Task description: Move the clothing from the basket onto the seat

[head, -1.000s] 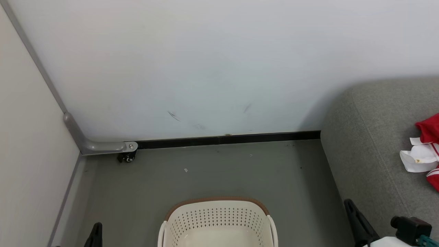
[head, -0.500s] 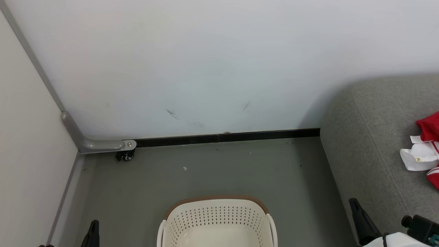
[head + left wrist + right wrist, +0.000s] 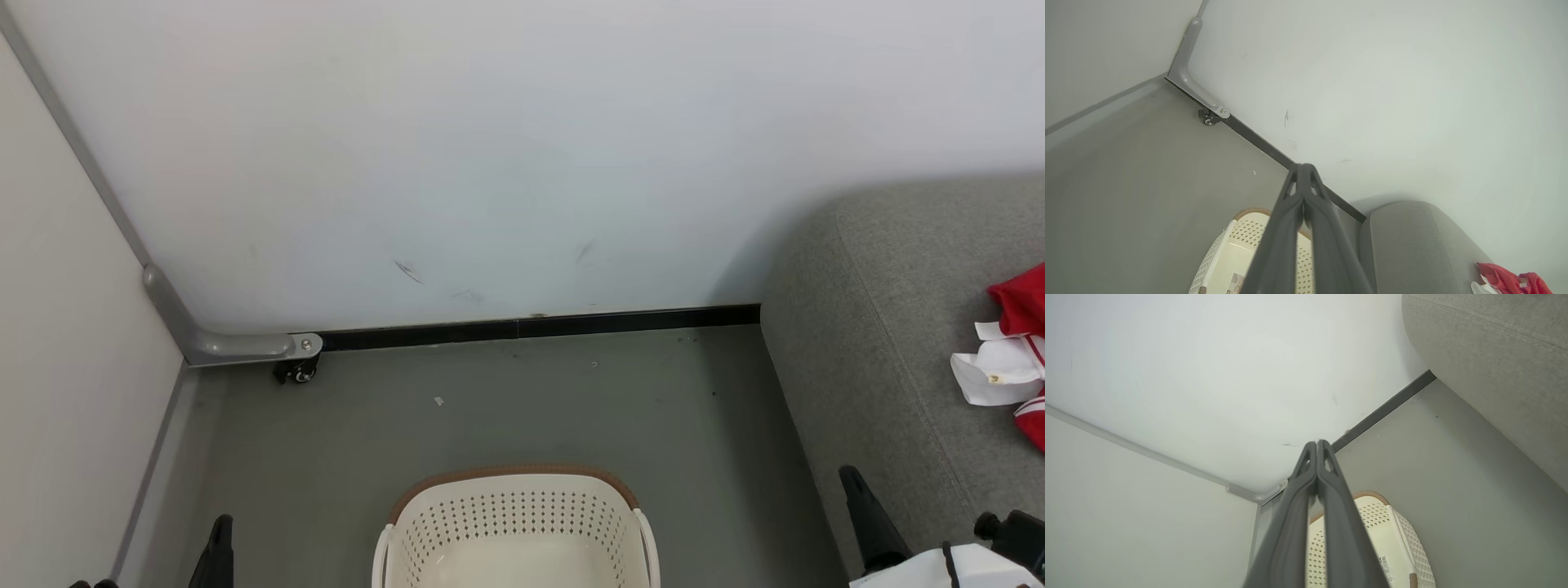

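Observation:
The cream perforated basket [image 3: 516, 523] with a brown rim stands on the floor at the bottom centre, and the part of its inside that shows holds no clothing. Red and white clothing [image 3: 1012, 359] lies on the grey seat [image 3: 882, 327] at the right edge. The clothing [image 3: 1515, 281] also shows in the left wrist view on the seat [image 3: 1412, 241]. My left gripper [image 3: 220, 539] is low at the basket's left, and its fingers [image 3: 1303, 179] are pressed together, empty. My right gripper [image 3: 857, 498] is by the seat's front, shut and empty, fingertips [image 3: 1316, 447] together to the right of the basket [image 3: 1396, 543].
A white wall [image 3: 490, 147] closes the back, with a black skirting strip [image 3: 539, 328]. A grey panel frame with a small caster [image 3: 298, 371] sits in the left corner. A side panel [image 3: 65, 367] runs along the left. Grey floor [image 3: 531, 408] lies between basket and wall.
Both grippers have shifted slightly in the head view, the right one drifting right. The head camera shifted a little. Basket and clothing have stayed in place.

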